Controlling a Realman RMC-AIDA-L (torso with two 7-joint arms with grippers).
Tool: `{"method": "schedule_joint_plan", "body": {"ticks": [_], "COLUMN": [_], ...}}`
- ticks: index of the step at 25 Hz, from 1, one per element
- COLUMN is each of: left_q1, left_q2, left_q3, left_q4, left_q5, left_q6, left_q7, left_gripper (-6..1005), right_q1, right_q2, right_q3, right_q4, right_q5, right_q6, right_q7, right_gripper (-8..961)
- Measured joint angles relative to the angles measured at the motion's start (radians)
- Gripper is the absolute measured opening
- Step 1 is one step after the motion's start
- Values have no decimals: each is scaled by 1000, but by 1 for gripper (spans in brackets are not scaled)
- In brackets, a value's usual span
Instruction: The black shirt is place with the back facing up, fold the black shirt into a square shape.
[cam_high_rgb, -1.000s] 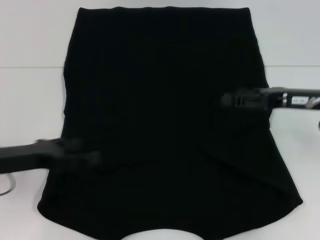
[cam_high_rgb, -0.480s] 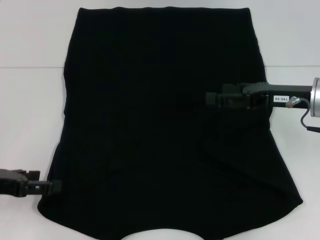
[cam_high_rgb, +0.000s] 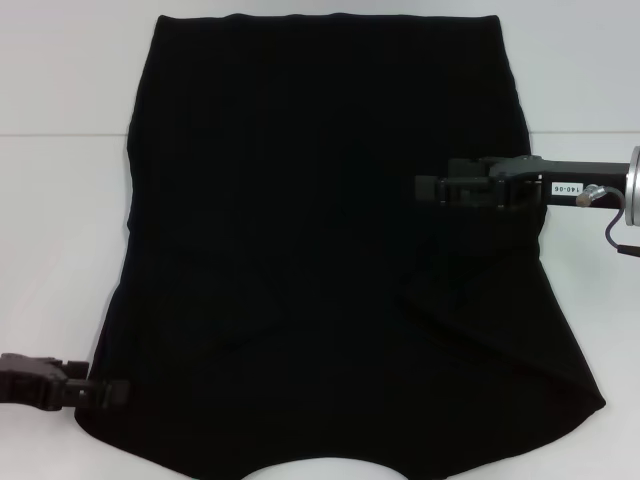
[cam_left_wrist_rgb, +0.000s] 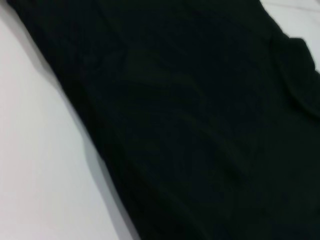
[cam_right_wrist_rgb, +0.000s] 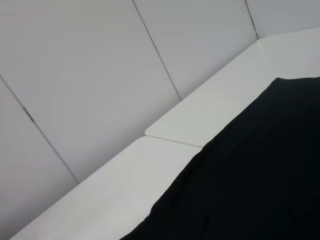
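The black shirt (cam_high_rgb: 320, 250) lies flat on the white table (cam_high_rgb: 60, 220), plain side up, both sleeves folded inward, with no print showing. My left gripper (cam_high_rgb: 112, 393) is at the shirt's near left edge, by the corner closest to me. My right gripper (cam_high_rgb: 428, 190) hovers over the shirt's right part, reaching in from the right. The left wrist view shows the shirt's cloth (cam_left_wrist_rgb: 200, 125) and its edge on the table (cam_left_wrist_rgb: 40, 175). The right wrist view shows the shirt's far part (cam_right_wrist_rgb: 260, 175).
The table has a seam across it (cam_high_rgb: 60, 134) and bare white surface on both sides of the shirt. Grey wall panels (cam_right_wrist_rgb: 100, 65) rise behind the table's far edge (cam_right_wrist_rgb: 165, 135).
My left gripper has moved off the shirt's left middle and back toward me to the near left corner. My right gripper reached a little further in over the shirt, then held.
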Motion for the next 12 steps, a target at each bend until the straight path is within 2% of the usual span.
{"method": "schedule_joint_plan", "body": {"ticks": [1,6,12], "left_q1": [-1,-11,-15], "left_q2": [-1,1,4], "left_q3": [8,15,13], "left_q4": [0,-15,-28], "left_q5": [7,19,20], "left_q6": [-8,-31,-37], "left_q7": [-4,-8,-9], "left_gripper": [960,801,574], "right_q1": [0,-4,-8], "right_q2": [0,0,1], "right_q3": [0,1,1], "right_q4": [0,-2,-4], "right_q5": [0,2,3], "right_q6": [-1,-2,-4], "right_q7": [0,1,1], "right_gripper": [944,943,942]}}
